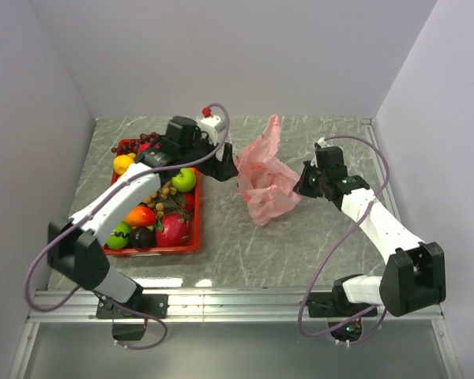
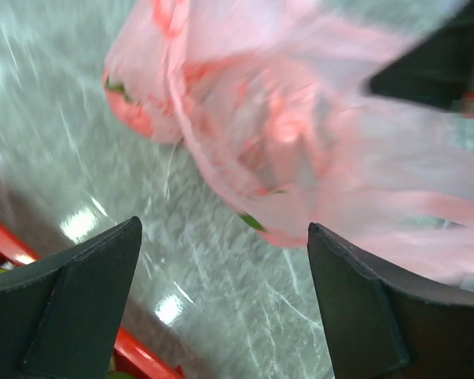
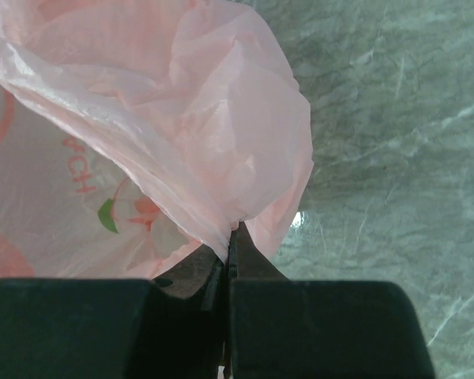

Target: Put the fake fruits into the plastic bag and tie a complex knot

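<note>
Right hand tight on plastic bag edge; left hand wide open beside it.

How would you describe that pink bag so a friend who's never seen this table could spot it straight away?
Start at the grey marbled table and find the red tray on its left side. Just right of the tray, mid-table, lies the plastic bag. It is the only soft, crumpled, see-through pink thing there, and the right gripper pinches its edge.
</note>
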Robot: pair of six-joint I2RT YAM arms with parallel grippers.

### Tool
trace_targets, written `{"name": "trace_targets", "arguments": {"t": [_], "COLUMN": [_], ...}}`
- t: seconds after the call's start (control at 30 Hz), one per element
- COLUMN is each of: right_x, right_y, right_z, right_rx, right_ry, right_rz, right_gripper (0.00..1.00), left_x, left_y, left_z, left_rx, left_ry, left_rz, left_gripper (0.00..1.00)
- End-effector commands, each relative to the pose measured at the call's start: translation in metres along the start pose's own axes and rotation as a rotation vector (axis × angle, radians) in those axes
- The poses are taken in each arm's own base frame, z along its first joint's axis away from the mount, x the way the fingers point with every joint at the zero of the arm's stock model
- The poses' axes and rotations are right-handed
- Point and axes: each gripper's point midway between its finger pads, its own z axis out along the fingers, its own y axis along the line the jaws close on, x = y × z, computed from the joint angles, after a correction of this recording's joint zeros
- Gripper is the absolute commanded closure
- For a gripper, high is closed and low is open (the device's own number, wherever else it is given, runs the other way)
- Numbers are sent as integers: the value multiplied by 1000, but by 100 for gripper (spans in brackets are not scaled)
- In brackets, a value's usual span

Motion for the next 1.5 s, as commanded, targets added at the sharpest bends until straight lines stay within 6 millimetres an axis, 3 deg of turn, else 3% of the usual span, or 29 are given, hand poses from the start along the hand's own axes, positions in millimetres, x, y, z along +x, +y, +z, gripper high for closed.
{"name": "trace_targets", "arguments": {"t": [0.0, 0.1, 0.2, 0.23, 0.3, 0.33, 0.4, 0.47, 0.63, 0.7, 0.83, 1.47], "right_x": [-31, -32, -37, -39, -43, -44, -46, -47, -45, -43, -40, -43], "right_y": [18, 23, 25, 26, 27, 27, 25, 24, 23, 23, 21, 22], "right_z": [0, -1, -2, -2, -4, -4, -5, -5, -4, -3, 2, 6], "right_rx": [-45, -64, -73, -72, -68, -66, -58, -56, -56, -58, -55, -48], "right_ry": [-86, -78, -94, -101, -120, -126, -138, -142, -138, -132, -112, -91], "right_rz": [-48, -61, -84, -94, -131, -144, -167, -187, -203, -203, -207, -236], "right_gripper": [100, 100, 100, 100, 100, 100, 100, 100, 100, 100, 100, 100], "left_x": [-49, -50, -64, -78, -87, -93, -93, -83, -53, -41, -22, 3], "left_y": [-28, -36, -6, 26, 63, 97, 128, 168, 222, 234, 250, 287], "left_z": [-45, -57, -71, -81, -94, -109, -125, -146, -176, -180, -165, -97], "left_rx": [110, 138, 29, -61, -183, -301, -412, -562, -718, -748, -763, -678], "left_ry": [-160, -187, -232, -256, -245, -232, -215, -195, -150, -139, -98, -28], "left_rz": [169, 240, 173, 128, 73, 23, -17, -71, -235, -331, -453, -605], "left_gripper": [9, 7, 1, 1, 1, 1, 1, 1, 1, 1, 1, 1]}}
